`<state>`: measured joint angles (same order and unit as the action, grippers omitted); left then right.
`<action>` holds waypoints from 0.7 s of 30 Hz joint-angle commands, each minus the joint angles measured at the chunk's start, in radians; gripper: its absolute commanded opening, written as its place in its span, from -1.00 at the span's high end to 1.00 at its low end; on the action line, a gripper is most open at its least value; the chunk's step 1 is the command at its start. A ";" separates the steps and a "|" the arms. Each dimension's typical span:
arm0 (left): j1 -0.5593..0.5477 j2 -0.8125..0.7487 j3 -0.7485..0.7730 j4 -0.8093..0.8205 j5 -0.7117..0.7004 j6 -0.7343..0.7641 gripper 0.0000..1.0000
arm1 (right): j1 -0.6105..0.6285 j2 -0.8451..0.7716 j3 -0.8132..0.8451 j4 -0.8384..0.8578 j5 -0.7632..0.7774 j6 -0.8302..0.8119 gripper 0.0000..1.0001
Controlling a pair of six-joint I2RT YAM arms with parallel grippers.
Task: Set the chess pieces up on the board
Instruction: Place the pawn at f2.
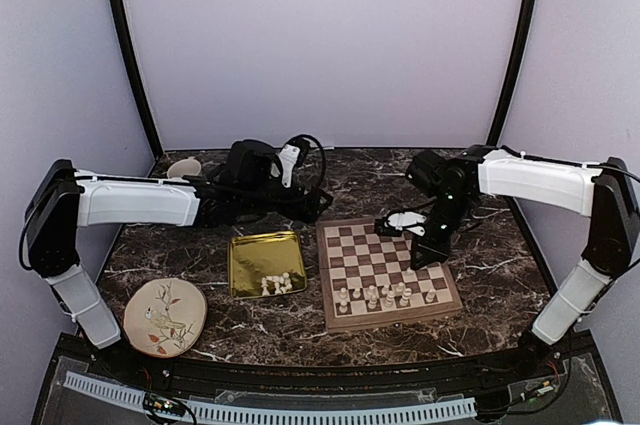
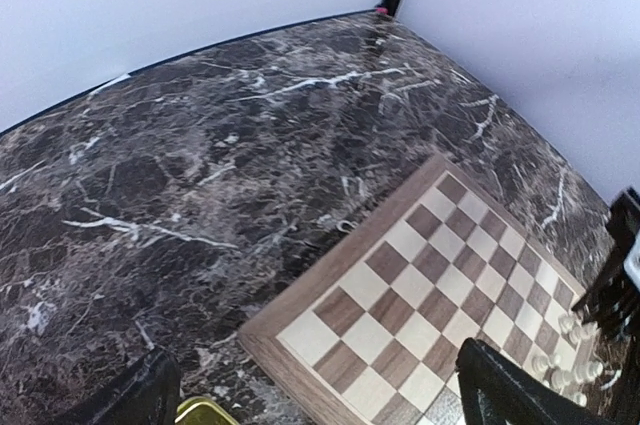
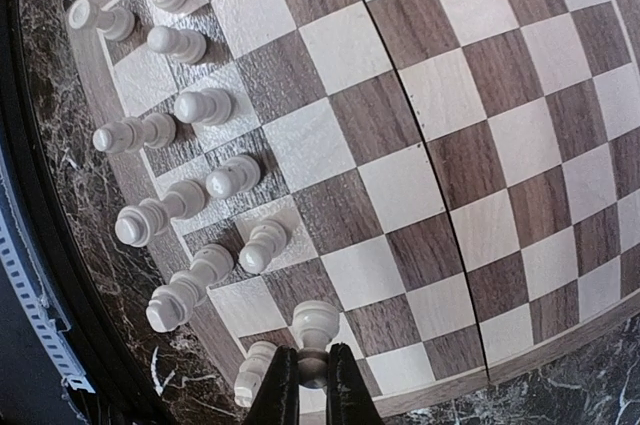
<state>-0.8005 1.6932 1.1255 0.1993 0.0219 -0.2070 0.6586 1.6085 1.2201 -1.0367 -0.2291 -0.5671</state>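
Pinching a cream chess piece (image 3: 315,323), its head between the fingers, the right gripper (image 3: 312,357) hangs at the board (image 3: 430,95) edge beside ranked pieces (image 3: 200,105). The left gripper (image 2: 315,375), spread wide, shows only cut-off fingertips. More pieces (image 1: 277,283) blur together in the gold tray (image 1: 250,257).

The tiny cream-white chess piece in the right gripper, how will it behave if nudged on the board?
The tiny cream-white chess piece looks rigid and probably light. Small over a wide, flat base, it would likely slide when nudged, rather than tip and roll. The right gripper pinches only a slim section, so it may pivot.
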 commanded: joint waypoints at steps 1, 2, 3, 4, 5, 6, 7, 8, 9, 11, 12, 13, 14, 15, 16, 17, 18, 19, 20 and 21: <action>0.063 0.022 0.126 -0.191 -0.087 -0.169 -0.98 | 0.034 0.022 -0.024 -0.018 0.056 0.005 0.89; 0.082 0.053 0.174 -0.240 -0.027 -0.144 -0.98 | 0.043 0.025 -0.026 -0.023 0.061 0.005 0.89; 0.086 0.077 0.205 -0.276 -0.019 -0.114 -0.98 | 0.052 0.028 -0.027 -0.026 0.065 0.006 0.89; 0.085 0.085 0.214 -0.280 -0.022 -0.105 -0.98 | 0.058 0.031 -0.030 -0.025 0.071 0.008 0.89; 0.086 0.076 0.194 -0.245 -0.018 -0.109 -0.98 | 0.063 0.033 -0.033 -0.025 0.076 0.009 0.89; 0.087 0.054 0.156 -0.189 0.029 -0.108 -0.98 | 0.067 0.036 -0.036 -0.023 0.080 0.012 0.89; 0.089 0.019 0.096 -0.103 0.075 -0.106 -0.98 | 0.070 0.037 -0.038 -0.021 0.079 0.013 0.89; 0.089 -0.016 0.030 -0.003 0.107 -0.117 -0.98 | 0.072 0.039 -0.043 -0.018 0.080 0.013 0.89; 0.089 -0.045 -0.031 0.088 0.104 -0.140 -0.98 | 0.075 0.039 -0.047 -0.016 0.078 0.014 0.89; 0.089 -0.065 -0.075 0.147 0.101 -0.157 -0.98 | 0.077 0.037 -0.053 -0.009 0.077 0.015 0.89; 0.089 -0.063 -0.064 0.132 0.114 -0.145 -0.95 | 0.078 0.039 -0.057 -0.007 0.079 0.014 0.89; 0.089 -0.056 -0.049 0.111 0.127 -0.134 -0.91 | 0.078 0.041 -0.060 -0.006 0.080 0.015 0.89; 0.089 -0.050 -0.034 0.091 0.136 -0.131 -0.88 | 0.077 0.045 -0.060 -0.003 0.082 0.015 0.89; 0.089 -0.043 -0.027 0.081 0.146 -0.129 -0.85 | 0.078 0.049 -0.060 0.001 0.086 0.017 0.89; 0.089 -0.042 -0.025 0.081 0.160 -0.127 -0.82 | 0.077 0.052 -0.060 0.005 0.087 0.018 0.88; 0.089 -0.040 -0.028 0.086 0.169 -0.126 -0.80 | 0.078 0.055 -0.061 0.009 0.086 0.018 0.88; 0.089 -0.039 -0.032 0.089 0.173 -0.129 -0.79 | 0.078 0.059 -0.060 0.012 0.086 0.018 0.88; 0.089 -0.040 -0.036 0.094 0.175 -0.132 -0.78 | 0.078 0.061 -0.061 0.015 0.084 0.018 0.88; 0.089 -0.042 -0.041 0.099 0.178 -0.132 -0.78 | 0.078 0.063 -0.061 0.019 0.084 0.019 0.88; 0.089 -0.043 -0.044 0.104 0.180 -0.135 -0.77 | 0.079 0.064 -0.061 0.022 0.085 0.019 0.88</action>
<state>-0.7116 1.6848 1.0782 0.2584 0.1619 -0.3347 0.7258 1.6596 1.1702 -1.0386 -0.1528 -0.5625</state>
